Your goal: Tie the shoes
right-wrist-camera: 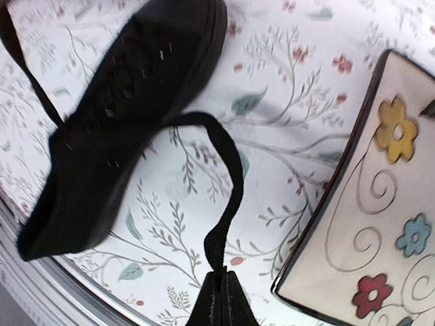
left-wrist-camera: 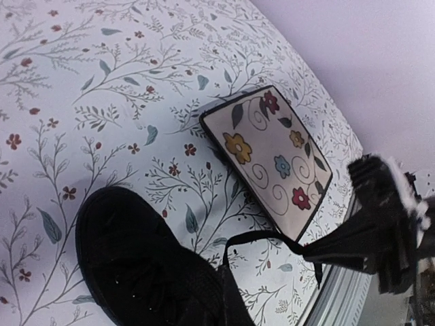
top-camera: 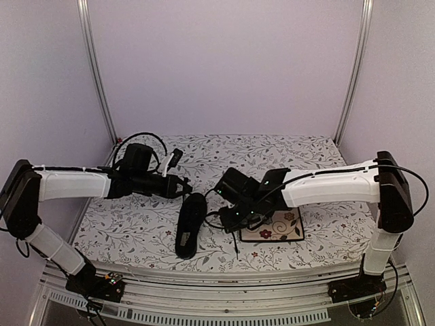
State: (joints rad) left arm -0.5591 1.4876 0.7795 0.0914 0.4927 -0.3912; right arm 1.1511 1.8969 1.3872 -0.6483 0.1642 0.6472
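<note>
The black shoe (top-camera: 189, 224) lies on the floral tablecloth, heel toward the near edge. It also shows in the left wrist view (left-wrist-camera: 146, 268) and the right wrist view (right-wrist-camera: 129, 115). My right gripper (top-camera: 234, 219) is just right of the shoe, shut on a thin black lace (right-wrist-camera: 228, 183) that arcs from its fingertips (right-wrist-camera: 234, 305) back to the shoe. The left wrist view shows the same lace (left-wrist-camera: 272, 236) running to the right gripper (left-wrist-camera: 326, 255). My left gripper (top-camera: 185, 186) hovers over the shoe's far end. Its fingers are not clearly visible.
A square floral plate (top-camera: 275, 227) lies right of the shoe, under the right arm. It also shows in the left wrist view (left-wrist-camera: 268, 159) and the right wrist view (right-wrist-camera: 380, 204). The table's near edge (right-wrist-camera: 41, 272) is close to the shoe's heel.
</note>
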